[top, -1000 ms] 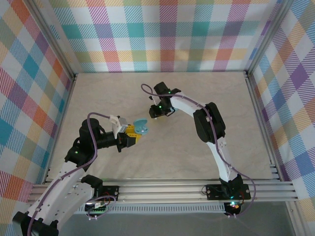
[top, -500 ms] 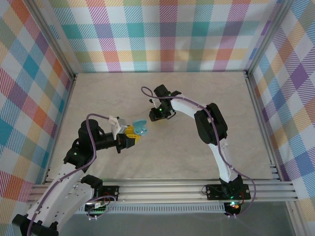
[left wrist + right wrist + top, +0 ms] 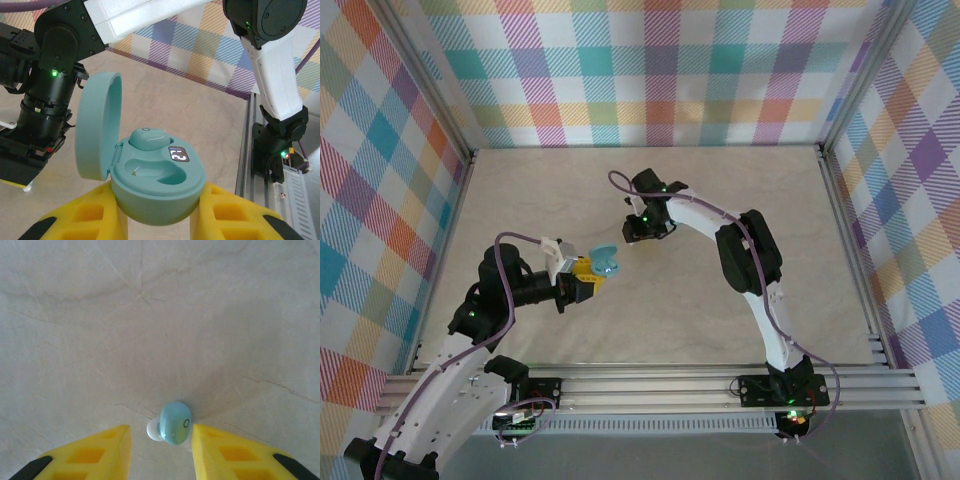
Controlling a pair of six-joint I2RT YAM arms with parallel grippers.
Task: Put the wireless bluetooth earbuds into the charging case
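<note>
The left gripper (image 3: 157, 212) had its yellow fingers clamped on the lower half of the charging case (image 3: 159, 189) and held it above the table (image 3: 150, 315), with the lid (image 3: 97, 130) standing open to the left. One seated earbud (image 3: 148, 138) was already in its place at the back of the case, beside a small display (image 3: 178, 154). The empty slot (image 3: 150, 172) in front of it waited for the second one, so I judged the task about half done. To the right, the right gripper (image 3: 160, 432) hung low over the table with its fingers apart. The loose earbud (image 3: 175, 430) lay on the table between them, not gripped. It was a small, rounded, pale teal bud with a white ear tip (image 3: 152, 430) on its left side and a tiny ring mark on its shell. It looked smooth, and probably easy to let slip.
</note>
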